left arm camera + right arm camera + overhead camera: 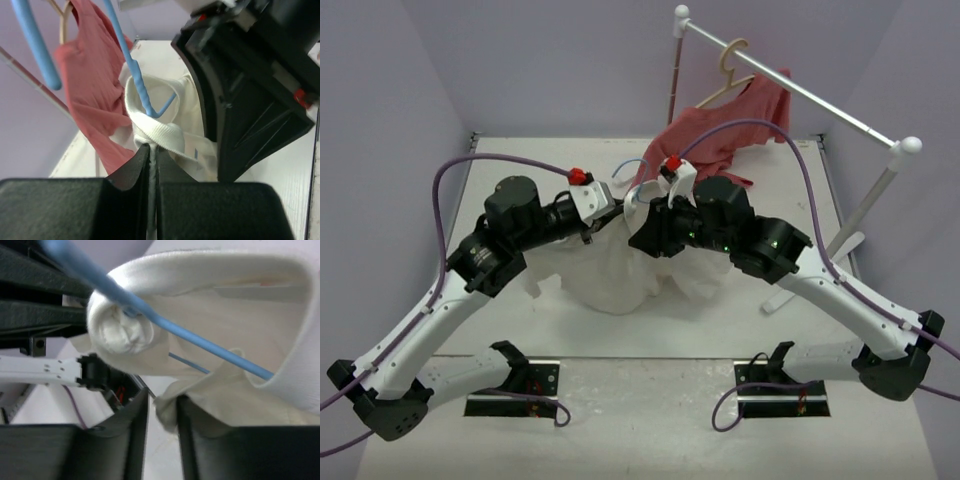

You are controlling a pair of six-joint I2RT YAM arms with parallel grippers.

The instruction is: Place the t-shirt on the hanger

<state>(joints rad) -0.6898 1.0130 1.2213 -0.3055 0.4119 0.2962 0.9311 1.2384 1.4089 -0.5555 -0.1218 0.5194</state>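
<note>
The cream-white t-shirt (620,272) hangs bunched between my two grippers above the table's middle. My left gripper (613,208) is shut on its ribbed collar (161,133), with cloth pinched between the jaws (151,150). The light-blue hanger (136,70) runs through the neck opening; a bit of it shows in the top view (625,166). My right gripper (650,212) faces the left one closely. Its jaws stand a little apart (163,401); a fold of the t-shirt (225,300) lies over the right finger and dips into the gap, unclamped. The hanger wire (200,342) crosses above.
A salmon-red shirt (720,135) hangs on a beige hanger (732,62) from the white rack rail (800,95) at the back right. The rack's leg (842,240) stands by my right arm. Purple cables arc over both arms.
</note>
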